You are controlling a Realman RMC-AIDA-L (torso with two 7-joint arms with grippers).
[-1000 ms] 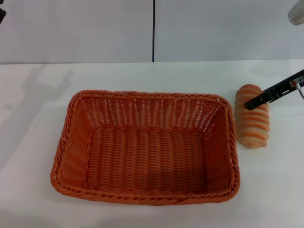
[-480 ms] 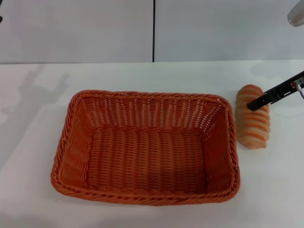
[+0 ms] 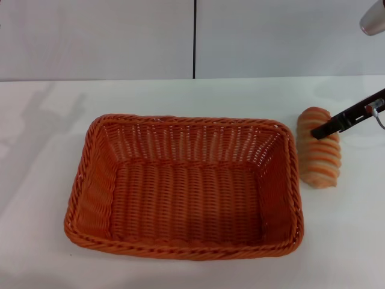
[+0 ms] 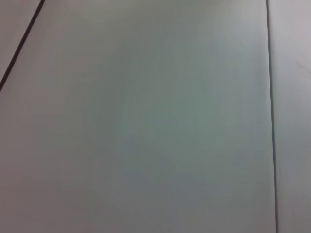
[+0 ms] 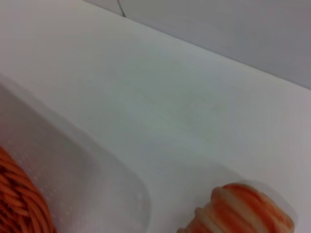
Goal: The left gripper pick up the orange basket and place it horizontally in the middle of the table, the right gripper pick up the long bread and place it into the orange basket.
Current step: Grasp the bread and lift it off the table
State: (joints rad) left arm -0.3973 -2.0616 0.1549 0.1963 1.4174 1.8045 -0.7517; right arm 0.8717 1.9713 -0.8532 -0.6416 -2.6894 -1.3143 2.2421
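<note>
The orange basket (image 3: 180, 119) lies lengthwise across the middle of the white table (image 3: 180, 96), empty. To its right, just outside the short rim, the striped long bread (image 3: 322, 162) rests on the table. My right gripper (image 3: 322, 130) reaches in from the right edge, and its black tip is over the bread's far half. In the right wrist view, one end of the bread (image 5: 243, 208) and a corner of the basket (image 5: 19, 204) show at the picture's edge. The left gripper is out of view; its wrist camera sees only grey wall panels.
A grey panelled wall (image 3: 96, 36) with a dark vertical seam stands behind the table. A silver part of the right arm (image 3: 374, 19) shows at the top right corner. Bare tabletop lies left of and behind the basket.
The dark bit of the left arm at the upper left edge has left the view and its shadow has shifted. The right gripper, basket and bread have barely moved.
</note>
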